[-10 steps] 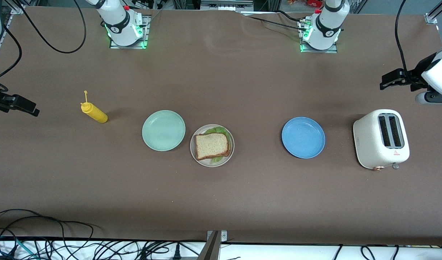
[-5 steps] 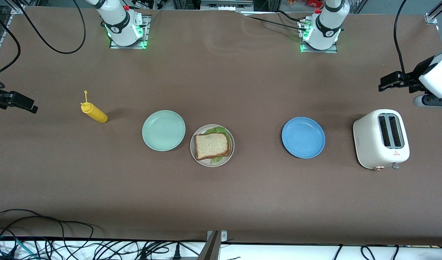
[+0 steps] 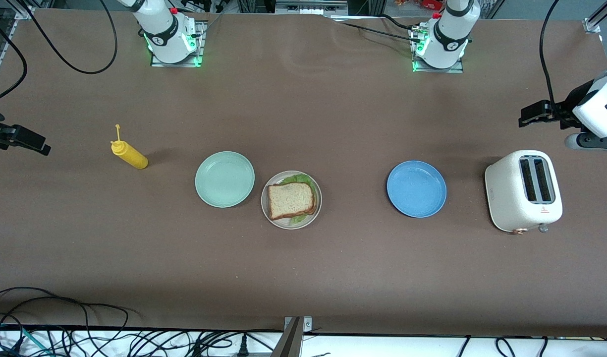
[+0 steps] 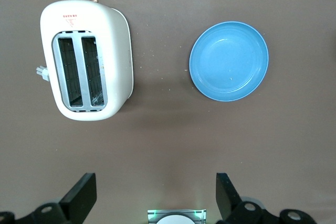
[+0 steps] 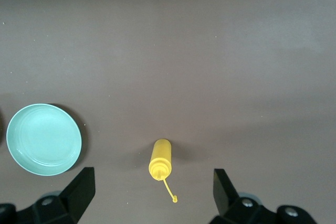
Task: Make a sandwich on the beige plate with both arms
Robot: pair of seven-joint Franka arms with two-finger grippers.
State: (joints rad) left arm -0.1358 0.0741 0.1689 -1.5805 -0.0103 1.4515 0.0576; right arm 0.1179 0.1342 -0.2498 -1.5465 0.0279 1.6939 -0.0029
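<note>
The sandwich (image 3: 291, 200) lies on the beige plate (image 3: 282, 223) in the middle of the table: a tan bread slice on top with a green lettuce leaf (image 3: 300, 179) peeking out under it. My left gripper (image 3: 524, 119) hangs open and empty over the left arm's end of the table, above the bare tabletop beside the toaster; in its wrist view (image 4: 156, 192) nothing sits between the fingers. The right gripper (image 3: 44, 148) hangs open and empty over the right arm's end, its wrist view (image 5: 152, 187) looking down on the mustard bottle. Both are well away from the sandwich.
A mint-green plate (image 3: 224, 179) sits just beside the beige plate's edge on the right arm's side. A blue plate (image 3: 416, 188) and a white toaster (image 3: 524, 191) lie toward the left arm's end. A yellow mustard bottle (image 3: 129, 154) lies toward the right arm's end. Cables run along the near table edge.
Both grippers have stayed almost where they were. The sandwich and plates have not moved.
</note>
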